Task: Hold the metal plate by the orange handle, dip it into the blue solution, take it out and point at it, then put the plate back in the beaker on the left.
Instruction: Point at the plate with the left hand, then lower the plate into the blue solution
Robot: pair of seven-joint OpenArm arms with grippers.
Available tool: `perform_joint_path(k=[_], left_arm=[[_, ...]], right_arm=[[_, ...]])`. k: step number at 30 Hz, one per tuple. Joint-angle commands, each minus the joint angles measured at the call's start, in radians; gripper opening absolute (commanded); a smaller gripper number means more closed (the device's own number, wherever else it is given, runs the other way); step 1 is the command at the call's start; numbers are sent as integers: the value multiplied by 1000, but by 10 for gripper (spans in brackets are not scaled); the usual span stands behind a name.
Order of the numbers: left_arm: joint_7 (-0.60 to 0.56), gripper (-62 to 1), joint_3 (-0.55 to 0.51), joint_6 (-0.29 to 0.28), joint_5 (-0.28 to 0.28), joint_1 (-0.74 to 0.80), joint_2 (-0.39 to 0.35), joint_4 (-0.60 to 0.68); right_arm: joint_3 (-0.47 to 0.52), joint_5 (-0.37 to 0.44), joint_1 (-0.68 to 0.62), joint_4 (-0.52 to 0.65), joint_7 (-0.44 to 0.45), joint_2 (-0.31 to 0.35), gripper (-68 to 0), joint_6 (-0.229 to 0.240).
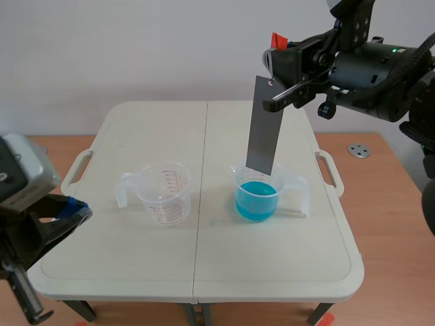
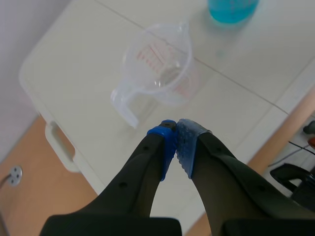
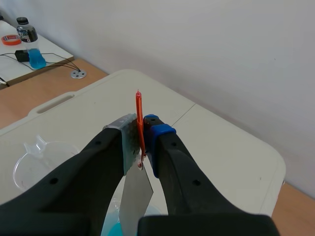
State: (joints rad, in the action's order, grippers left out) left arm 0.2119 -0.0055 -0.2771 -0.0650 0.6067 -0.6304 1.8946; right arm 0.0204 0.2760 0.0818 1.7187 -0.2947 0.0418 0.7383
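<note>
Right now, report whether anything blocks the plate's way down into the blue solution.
Nothing visible does. The metal plate hangs from the right gripper over the beaker of blue solution, its lower end at the open rim. The empty beaker stands aside.

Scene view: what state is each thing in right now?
Blue beaker: upright, part full of blue liquid.
Clear beaker: upright, empty.
Plate: hanging upright, lower end at the blue beaker's rim.
Right hand: shut on handle.
Left hand: shut, empty.
</note>
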Motion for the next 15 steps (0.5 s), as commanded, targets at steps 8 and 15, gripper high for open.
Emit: perform_joint_path(k=[8,15], left_arm=[[-66,-592,-135,6,-6,284,-4,51],[-35,-592,-165,5,-6,343,1,50]], right_arm=[[5,-4,-10,7,34,5,-662,7],[5,-12,-10,-41,46,5,-662,7]])
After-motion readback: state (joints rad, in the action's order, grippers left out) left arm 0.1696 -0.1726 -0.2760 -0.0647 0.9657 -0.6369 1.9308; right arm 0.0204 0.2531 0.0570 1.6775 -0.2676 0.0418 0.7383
